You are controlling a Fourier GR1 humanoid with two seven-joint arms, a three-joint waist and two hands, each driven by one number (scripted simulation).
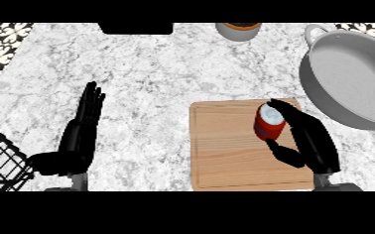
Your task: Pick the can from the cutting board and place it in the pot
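Right hand curled round the can on the wooden cutting board.
Red cylinder, pale lid tilted up-right toward the smooth grey pot beyond the fingers — left hand open.

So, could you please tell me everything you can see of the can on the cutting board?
The can is a red cylinder with a pale, whitish top, metal by its look. It stands over the upper right part of the wooden cutting board, roughly upright or slightly tilted; whether its base rests on the wood is hidden. The right robot hand wraps it, fingers along its right side and over the top edge, thumb curled in below it. The grey pot lies to the upper right, apart from it.
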